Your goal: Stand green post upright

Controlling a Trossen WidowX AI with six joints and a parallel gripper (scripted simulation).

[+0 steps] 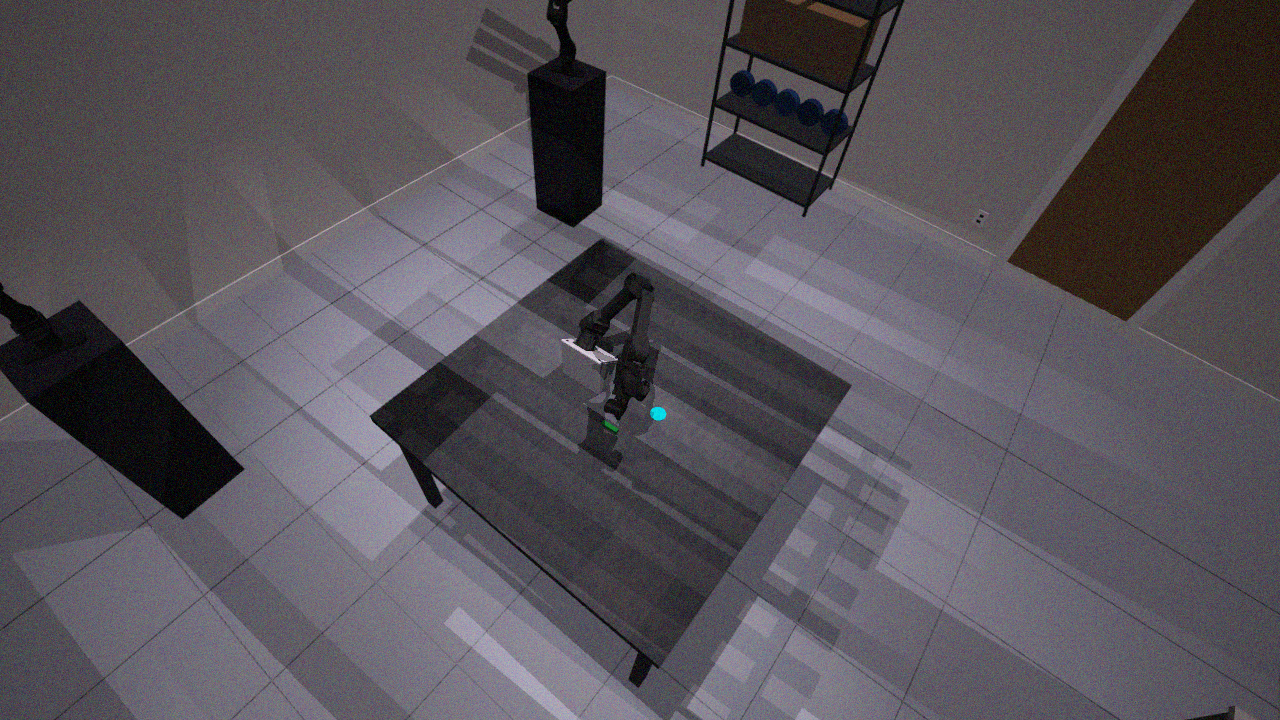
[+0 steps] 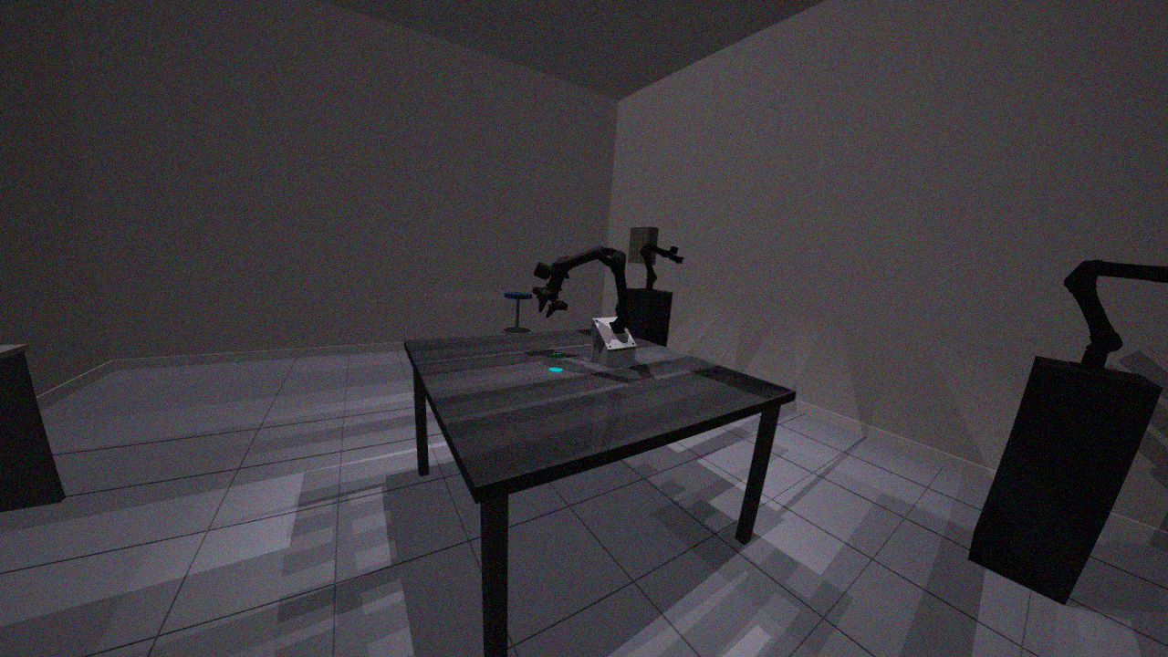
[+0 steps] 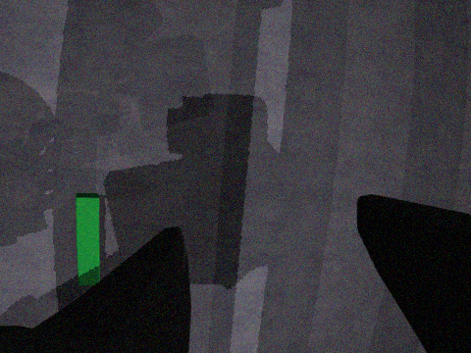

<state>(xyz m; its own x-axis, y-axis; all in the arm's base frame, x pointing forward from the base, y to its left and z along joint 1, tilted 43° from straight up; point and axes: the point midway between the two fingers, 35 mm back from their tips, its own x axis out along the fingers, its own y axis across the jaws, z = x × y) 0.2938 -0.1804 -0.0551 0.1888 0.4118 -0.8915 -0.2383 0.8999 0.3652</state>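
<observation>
The green post [image 1: 611, 426] [image 2: 557, 355] [image 3: 88, 240] lies on its side on the dark table [image 1: 716, 501] [image 2: 620, 416], outside the cyan circle [image 1: 657, 413] [image 2: 555, 369] and near it. In your wrist view the post runs up and down the frame at the left, a bright green bar with its lower end in shadow. The circle is a small flat disc of colour on the tabletop.

Your gripper [image 1: 612, 415] [image 2: 548, 307] [image 3: 273, 227] is about half open, with nothing between its fingers. In the exterior view it hangs above the table, tipped downward; in the wrist view its two black fingers stand well apart, and the post shows beyond the left-hand one in the frame, outside the gap. Your arm [image 1: 640, 322] [image 2: 584, 256] arches out from a pale, slanted mount [image 1: 572, 343] [image 2: 614, 356] on the tabletop. Beyond the table, two black pedestals [image 1: 566, 143] [image 2: 1061, 474] each carry another dark arm, and a metal shelf rack [image 1: 715, 96] stands by the wall.
</observation>
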